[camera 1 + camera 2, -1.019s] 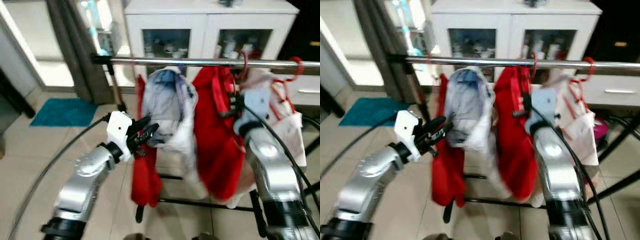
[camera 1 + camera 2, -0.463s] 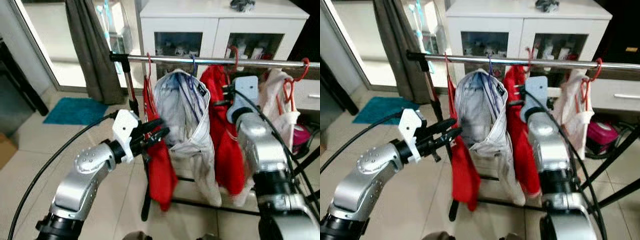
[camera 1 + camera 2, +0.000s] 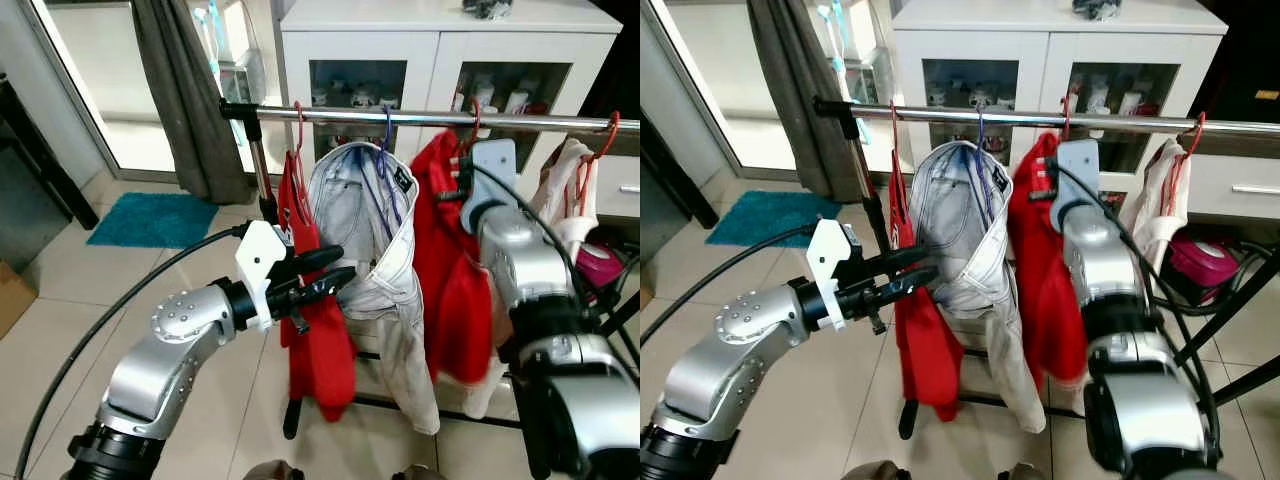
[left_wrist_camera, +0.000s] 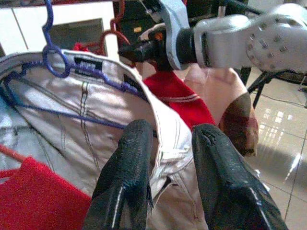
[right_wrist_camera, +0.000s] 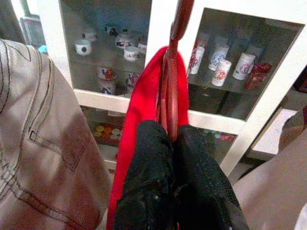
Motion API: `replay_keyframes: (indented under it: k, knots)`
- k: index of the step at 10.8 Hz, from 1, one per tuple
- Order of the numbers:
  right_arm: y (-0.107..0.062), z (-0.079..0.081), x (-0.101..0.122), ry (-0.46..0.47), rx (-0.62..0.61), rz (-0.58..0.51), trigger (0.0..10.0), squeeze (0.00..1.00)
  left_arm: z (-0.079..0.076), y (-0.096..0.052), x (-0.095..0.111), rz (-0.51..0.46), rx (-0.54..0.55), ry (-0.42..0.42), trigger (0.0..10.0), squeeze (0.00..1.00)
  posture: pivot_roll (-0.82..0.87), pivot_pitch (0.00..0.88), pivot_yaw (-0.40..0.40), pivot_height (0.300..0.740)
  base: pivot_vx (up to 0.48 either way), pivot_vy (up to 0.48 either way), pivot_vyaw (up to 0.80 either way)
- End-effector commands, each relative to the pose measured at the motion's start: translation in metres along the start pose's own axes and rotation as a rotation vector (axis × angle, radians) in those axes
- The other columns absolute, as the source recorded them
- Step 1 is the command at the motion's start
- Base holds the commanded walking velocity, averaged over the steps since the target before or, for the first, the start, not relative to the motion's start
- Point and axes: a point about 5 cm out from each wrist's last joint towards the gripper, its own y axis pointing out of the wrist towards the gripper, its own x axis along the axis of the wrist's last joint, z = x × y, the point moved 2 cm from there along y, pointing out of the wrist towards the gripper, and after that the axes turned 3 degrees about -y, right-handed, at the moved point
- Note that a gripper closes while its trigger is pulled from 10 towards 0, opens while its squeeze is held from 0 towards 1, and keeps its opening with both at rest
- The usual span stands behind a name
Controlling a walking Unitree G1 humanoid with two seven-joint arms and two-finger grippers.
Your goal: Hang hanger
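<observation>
Left eye view: a steel rail (image 3: 420, 117) crosses in front of a white cabinet (image 3: 440, 40), and several garments hang from it. The right gripper (image 3: 452, 188) is raised just under the rail, amid a red garment (image 3: 455, 290) whose red hanger (image 3: 474, 118) hooks over the rail above it. The left gripper (image 3: 325, 278) reaches forward lower down, its fingers spread, with white trousers (image 3: 385, 270) just ahead of its tips and a second red garment beside them.

Left wrist view: the two black fingers (image 4: 127, 182) stand apart, grasping nothing; the trousers' waistband (image 4: 163, 143) lies between and just beyond them, and a blue hanger (image 4: 55, 64) carries the trousers further off.

Right wrist view: the right fingers (image 5: 148, 177) are clenched on the red hanger's neck (image 5: 169, 96), directly ahead of the tips, with red cloth draped either side.

The hanger looks like thin, stiff plastic, light in itself but weighted by soft, swinging cloth. The neck, just below the hook, seems the soundest place to hold; the smooth plastic could twist in the grip.
</observation>
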Motion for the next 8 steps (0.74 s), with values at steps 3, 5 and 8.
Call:
replay_keyframes:
  k: [3,5,8]
  knots:
    - [0.003,-0.005,-0.013,-0.039,0.012,0.061,10.0,0.00,-0.001,0.000,0.006,0.003,-0.020,0.028,10.0,0.00,0.09,0.000,0.074,0.723,0.000,0.000,0.00]
    - [0.001,-0.006,-0.023,-0.001,0.009,0.082,10.0,0.00,0.004,-0.003,0.006,0.006,0.002,0.027,10.0,0.00,0.09,0.000,0.060,0.723,0.000,0.000,0.00]
    - [-0.006,-0.005,-0.014,0.069,0.022,-0.018,10.0,1.00,0.012,-0.006,0.005,-0.023,0.073,0.000,10.0,0.00,0.08,0.000,0.078,0.723,0.000,0.000,0.00]
